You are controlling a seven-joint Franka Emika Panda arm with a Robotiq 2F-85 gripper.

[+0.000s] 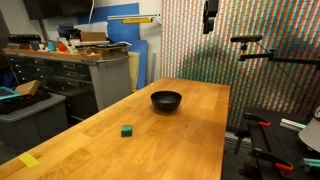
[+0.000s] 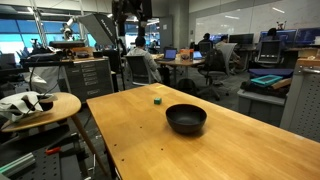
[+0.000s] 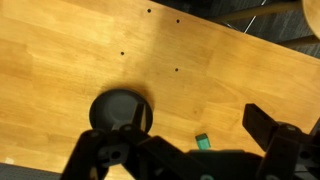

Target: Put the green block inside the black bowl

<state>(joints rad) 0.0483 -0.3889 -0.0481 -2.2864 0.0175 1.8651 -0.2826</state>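
The green block (image 1: 127,130) is a small dark-green cube lying on the wooden table (image 1: 180,140), in front of and apart from the black bowl (image 1: 166,100). Both exterior views show the block (image 2: 157,100) and the empty, upright bowl (image 2: 186,119). My gripper (image 1: 210,15) hangs high above the table's far side, well clear of both. In the wrist view the gripper (image 3: 180,150) is open and empty. The block (image 3: 202,143) shows between its fingers far below, and the bowl (image 3: 120,110) is partly hidden behind one finger.
A flat yellow piece (image 1: 28,159) lies near the table's front corner. A workbench with drawers (image 1: 70,70) and a camera stand (image 1: 260,50) flank the table. A round side table (image 2: 40,108) stands close beside the table edge.
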